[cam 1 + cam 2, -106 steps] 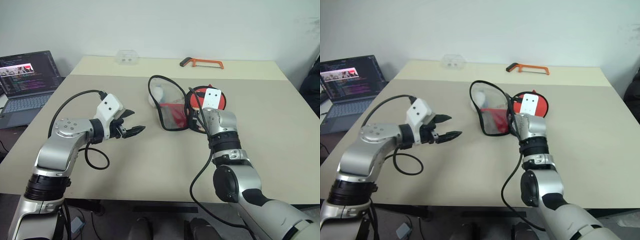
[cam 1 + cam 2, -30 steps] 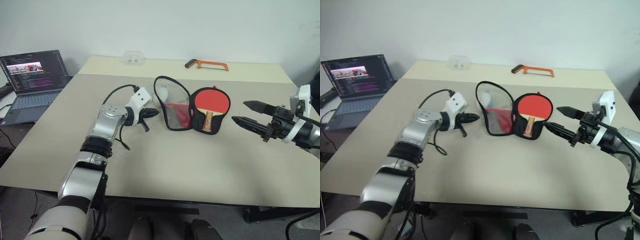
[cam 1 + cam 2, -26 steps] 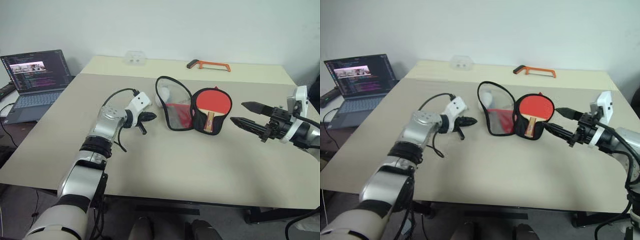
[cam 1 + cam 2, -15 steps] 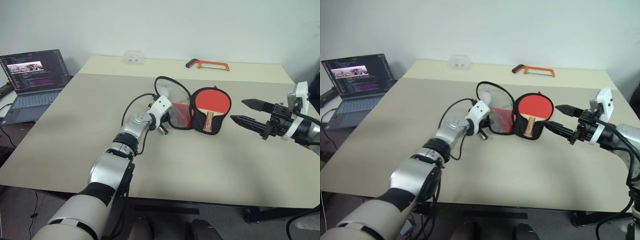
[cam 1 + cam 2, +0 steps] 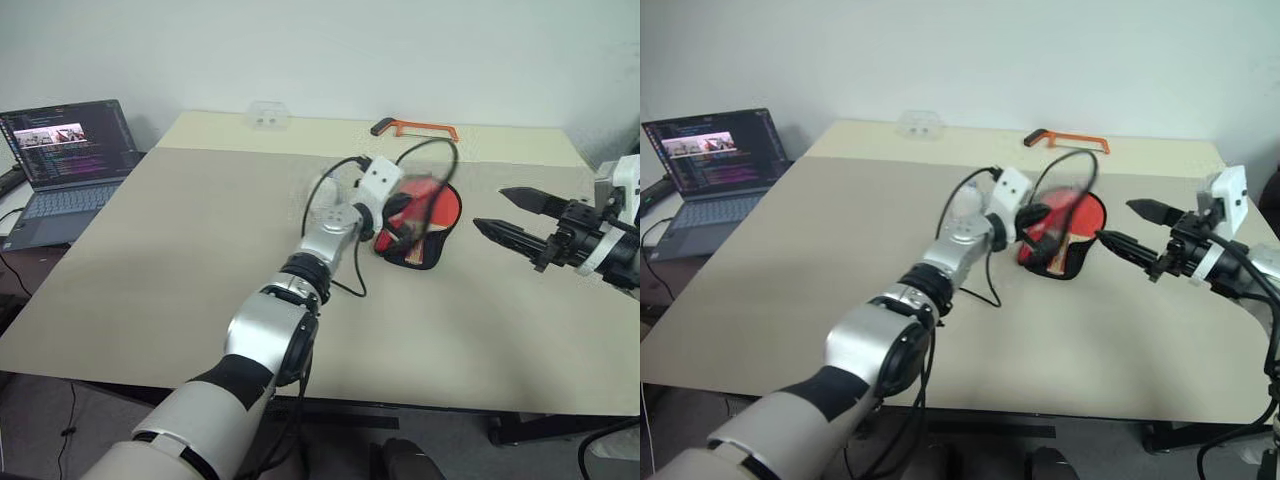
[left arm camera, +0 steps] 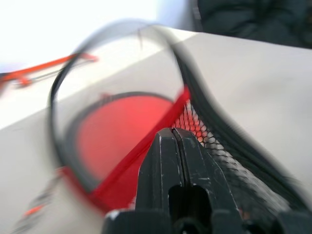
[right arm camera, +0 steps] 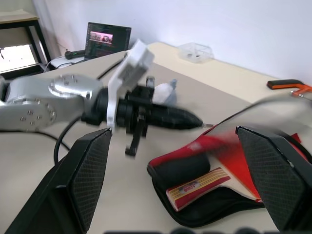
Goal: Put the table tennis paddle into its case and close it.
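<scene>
A plain lab or office room: a wide beige desk (image 5: 150,260) stands against a bare white wall (image 5: 400,50), an open laptop (image 5: 60,160) showing dark code windows sits on a side table to the left, and an orange-framed hacksaw (image 5: 415,128) and a small clear plastic box (image 5: 267,115) lie at the desk's far edge
</scene>
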